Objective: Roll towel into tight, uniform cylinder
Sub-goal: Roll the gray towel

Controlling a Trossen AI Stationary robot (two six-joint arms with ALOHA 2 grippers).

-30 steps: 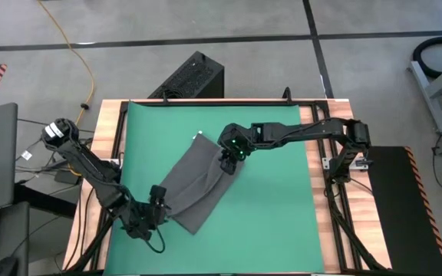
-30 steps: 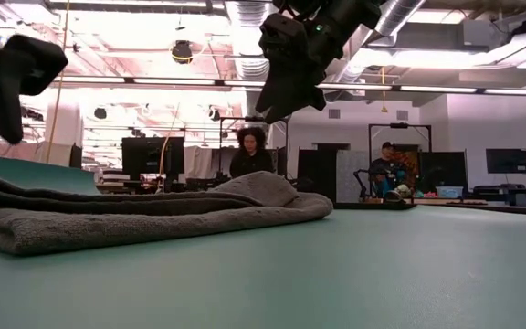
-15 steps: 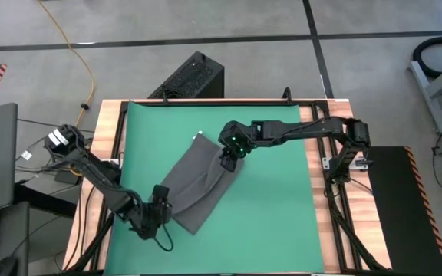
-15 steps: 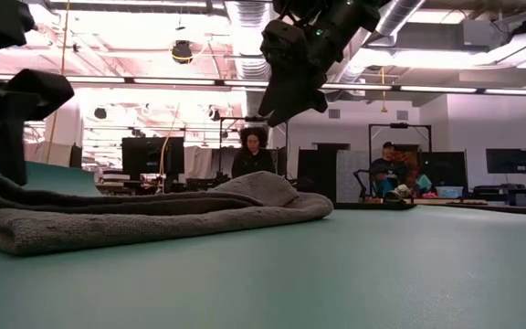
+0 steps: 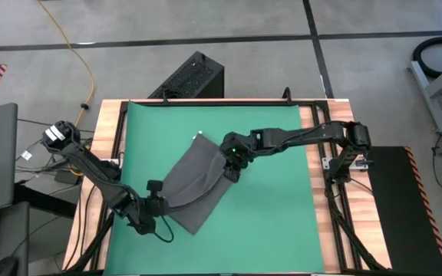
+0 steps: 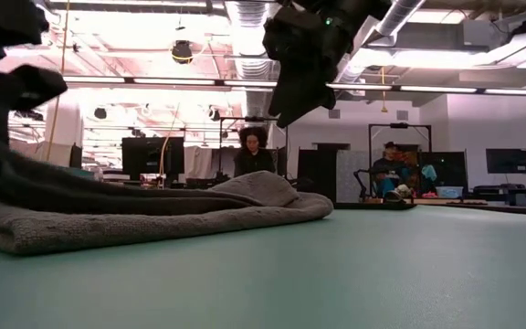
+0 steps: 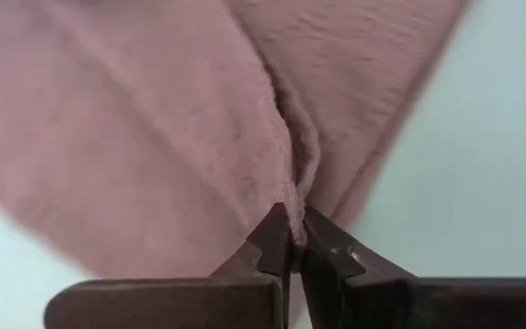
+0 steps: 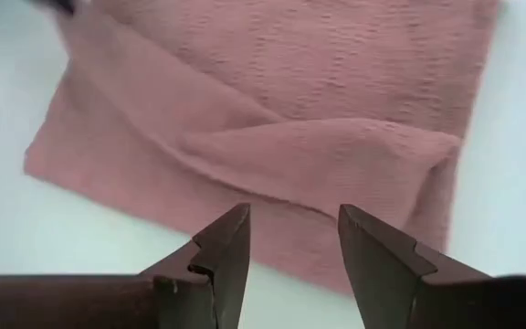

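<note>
Currently the left arm reaches low across the green mat [image 5: 275,207], elbow bent, its left claw [image 5: 157,201] pinched on the near-left edge of the towel [image 5: 194,182], a fold of cloth caught between its tips. The towel lies flat and crumpled near the mat's middle. Right arm stretches in over the towel's far-right corner; right claw [image 5: 231,170] hovers above it, fingers parted, holding nothing.
</note>
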